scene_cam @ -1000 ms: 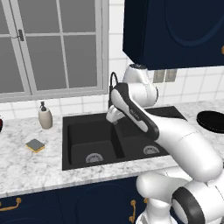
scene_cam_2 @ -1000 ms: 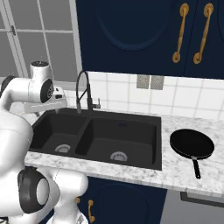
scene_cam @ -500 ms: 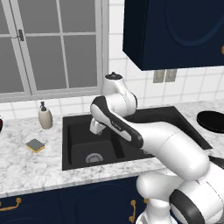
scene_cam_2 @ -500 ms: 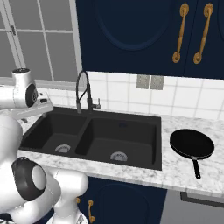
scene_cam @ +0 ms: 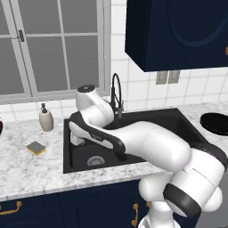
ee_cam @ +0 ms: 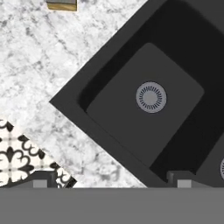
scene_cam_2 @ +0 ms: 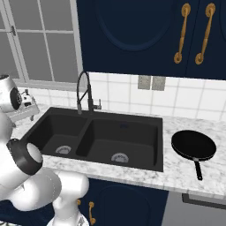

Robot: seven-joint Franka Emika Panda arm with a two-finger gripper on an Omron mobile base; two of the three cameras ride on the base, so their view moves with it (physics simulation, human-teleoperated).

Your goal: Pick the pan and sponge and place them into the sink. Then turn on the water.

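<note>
Gripper [ee_cam: 112, 179] — fingertips [ee_cam: 43, 180] set well apart, open and holding nothing — hangs over the front left corner of the sink [scene_cam: 71, 167], above its left basin and drain [ee_cam: 151, 97]. Sponge [scene_cam: 35, 148] (yellow, dark top) lies on the marble counter [scene_cam: 26, 173] left of the sink, near the soap dispenser [scene_cam: 46, 118]. Pan [scene_cam_2: 193, 146] rests on the counter right of the sink, handle toward the front edge. Faucet [scene_cam_2: 82, 92] — behind the basins, just right of the window [scene_cam: 53, 44].

Sponge [scene_cam: 35, 148] lies left of sink [scene_cam: 133, 153], pan [scene_cam_2: 193, 145] right.
</note>
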